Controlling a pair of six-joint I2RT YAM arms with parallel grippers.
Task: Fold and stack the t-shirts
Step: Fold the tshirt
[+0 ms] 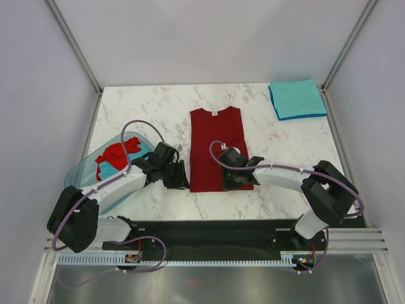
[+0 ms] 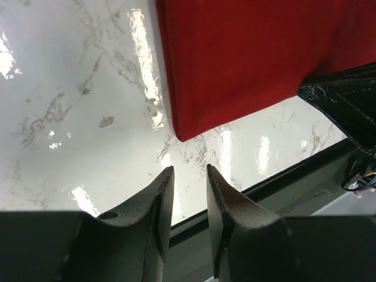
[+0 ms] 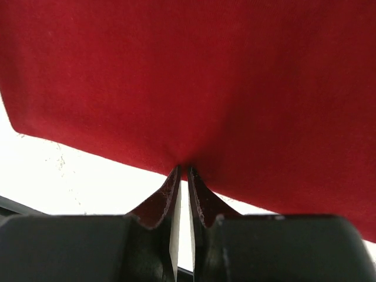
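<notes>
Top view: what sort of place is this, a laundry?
Probably a robot test booth, not a laundry: plain walls box in a marble table, a left arm and right arm are bolted at its near edge, and a red shirt lies between them.

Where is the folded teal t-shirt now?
Top view: the folded teal t-shirt lies in the far right corner of the table, apart from the dark red t-shirt at centre.

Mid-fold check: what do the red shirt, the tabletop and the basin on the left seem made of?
Red shirt: soft matte knit, likely cotton; it puckers where pinched. Tabletop: glossy, grey-veined marble look with glare; stone or laminate, cannot tell. Basin: translucent blue-green plastic; clothes show through its wall.
</notes>
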